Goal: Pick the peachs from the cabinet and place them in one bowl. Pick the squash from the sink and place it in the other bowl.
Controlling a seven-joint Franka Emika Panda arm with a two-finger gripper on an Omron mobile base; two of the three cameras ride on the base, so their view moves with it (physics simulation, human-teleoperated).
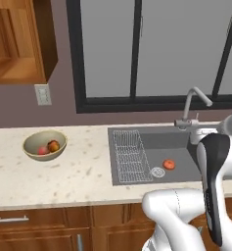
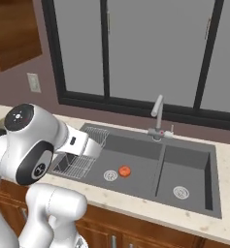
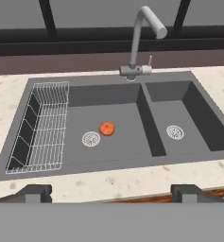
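tool (image 3: 111, 191) open, above sink (image 3: 146, 123) front edge

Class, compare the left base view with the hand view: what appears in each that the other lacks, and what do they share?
Left base view alone: the tan bowl on the counter holding both peaches, the open cabinet, a wall outlet.
Hand view alone: the sink's smaller basin with its drain, and the open end effector at the bottom.
Shared: the sink, wire rack, tap, and the squash beside a drain.
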